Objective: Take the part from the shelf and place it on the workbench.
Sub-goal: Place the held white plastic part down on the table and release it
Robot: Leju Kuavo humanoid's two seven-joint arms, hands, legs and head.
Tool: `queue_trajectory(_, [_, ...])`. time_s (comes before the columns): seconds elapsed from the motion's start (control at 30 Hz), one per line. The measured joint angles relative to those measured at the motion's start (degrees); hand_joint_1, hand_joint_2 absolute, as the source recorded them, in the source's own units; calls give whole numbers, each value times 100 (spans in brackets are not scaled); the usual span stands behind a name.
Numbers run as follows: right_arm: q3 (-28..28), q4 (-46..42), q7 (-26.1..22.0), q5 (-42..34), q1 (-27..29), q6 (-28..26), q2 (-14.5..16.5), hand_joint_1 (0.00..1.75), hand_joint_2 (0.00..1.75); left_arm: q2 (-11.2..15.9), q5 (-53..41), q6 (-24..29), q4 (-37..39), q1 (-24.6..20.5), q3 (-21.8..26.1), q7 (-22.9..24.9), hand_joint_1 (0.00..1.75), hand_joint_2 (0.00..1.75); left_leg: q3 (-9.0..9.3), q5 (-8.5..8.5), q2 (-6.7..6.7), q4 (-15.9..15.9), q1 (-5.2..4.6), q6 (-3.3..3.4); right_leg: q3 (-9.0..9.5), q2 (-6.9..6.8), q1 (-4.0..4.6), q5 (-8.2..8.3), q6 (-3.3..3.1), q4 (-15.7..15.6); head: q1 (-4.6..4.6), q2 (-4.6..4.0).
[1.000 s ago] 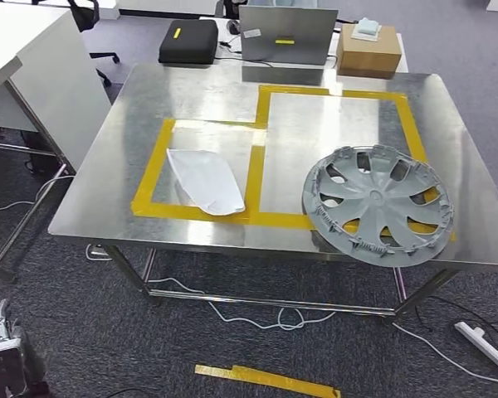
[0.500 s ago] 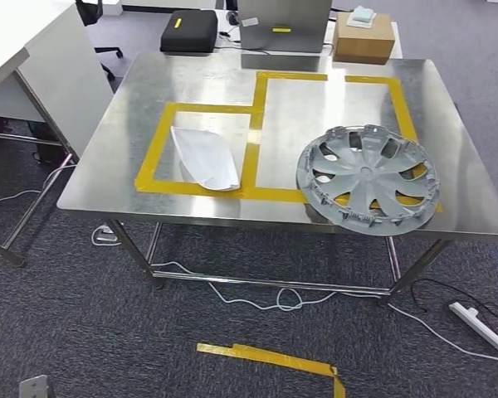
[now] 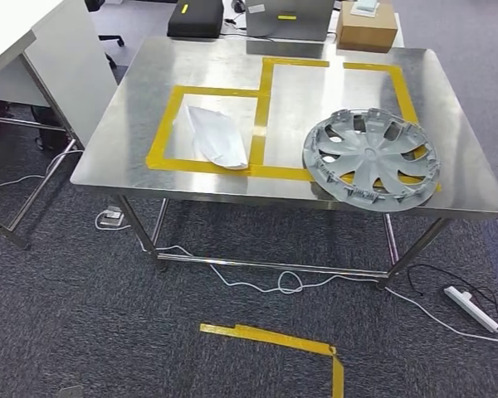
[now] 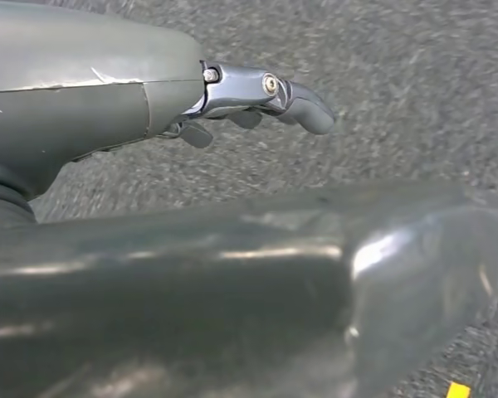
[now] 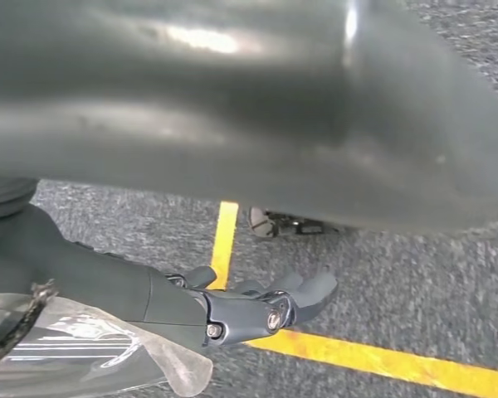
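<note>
hubcap [image 3: 370, 157] on desk [image 3: 140, 91], front-right corner | white part [image 3: 217, 137] left of hubcap | left robot hand [image 4: 259, 95], right robot hand [image 5: 259, 307] hang over carpet, fingers loosely extended, holding nothing

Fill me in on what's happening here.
Nothing is being handled right now. The left hand and the right hand hang over the grey carpet, fingers loosely extended and holding nothing. On the steel workbench a grey wheel cover lies flat, overlapping the near right corner of the larger yellow-taped box, and a white part lies in the smaller taped box beside it. Judging by that, both parts are already placed.
</note>
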Motion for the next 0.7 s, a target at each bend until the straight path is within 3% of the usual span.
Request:
queue_trajectory(0.07, [-16,6,0,3,1,0,-13,0,0,2,-7,-1,52,-21,0,13,0,0,-115,104,18,-23,12,82,-157,28,-11,-486,50,434,25,0])
queue_trajectory(0.13, [-24,13,0,23,-2,3,-30,0,0,10,-54,-21,94,-33,-3,51,0,0,-256,206,25,-13,-6,114,-313,36,-16,-968,77,1165,41,0])
queue_trajectory(0.17, [-26,19,2,49,-5,8,-40,0,0,15,-98,-56,116,-39,-10,76,0,0,-330,258,29,-3,-18,116,-330,36,-15,-1024,81,1438,41,0])
queue_trajectory(0.2, [-27,29,6,87,-6,14,-50,0,0,18,-148,-111,140,-47,-22,104,0,0,-408,311,33,10,-28,116,-269,36,-14,-933,78,1543,41,0])
queue_trajectory(0.23, [-28,44,13,138,-9,19,-61,0,0,17,-195,-187,166,-53,-37,131,0,0,-489,361,33,28,-35,112,-115,37,-12,-745,67,1451,41,0])
queue_trajectory(0.3, [-22,83,27,255,-23,20,-85,0,0,8,-274,-364,219,-65,-69,188,0,0,-629,451,22,76,-50,85,456,44,-2,-447,25,726,43,0])
queue_trajectory(0.37, [-5,126,22,365,-44,5,-105,0,0,-3,-345,-532,266,-77,-101,256,0,0,-715,554,14,118,-69,39,1017,57,11,-491,-27,-141,38,0])
queue_trajectory(0.4, [7,149,9,406,-51,-5,-114,0,0,-5,-376,-595,286,-82,-114,298,0,0,-744,615,15,120,-73,15,1145,62,23,-552,-50,-378,37,0])
queue_trajectory(0.47, [25,196,-26,474,-44,-26,-127,0,0,-4,-436,-677,318,-85,-122,410,0,0,-794,698,9,117,-66,-41,1091,49,22,-518,-108,-472,37,0])
queue_trajectory(0.5, [33,215,-43,502,-36,-34,-134,0,0,-2,-459,-705,332,-81,-124,474,0,0,-828,610,3,163,-61,-74,1025,33,15,-466,-151,-459,32,0])
queue_trajectory(0.53, [42,230,-59,531,-28,-39,-140,0,0,-1,-475,-739,346,-76,-125,538,0,0,-874,415,-4,302,-55,-109,951,13,3,-411,-200,-451,17,0])
queue_trajectory(0.63, [82,260,-96,617,-30,-38,-161,0,0,-7,-560,-830,387,-77,-137,688,0,0,-1071,-433,-11,1304,-13,-182,698,-38,10,-267,-287,-353,-14,0])
queue_trajectory(0.67, [99,272,-99,650,-35,-36,-169,0,0,-11,-610,-834,398,-82,-153,719,0,0,-1093,-535,-11,1636,0,-197,602,-52,15,-219,-289,-301,-12,0])
queue_trajectory(0.7, [114,283,-97,681,-40,-36,-176,0,0,-15,-661,-823,408,-86,-177,741,0,0,-1055,-492,-10,1836,9,-207,500,-63,18,-173,-283,-242,-13,0])
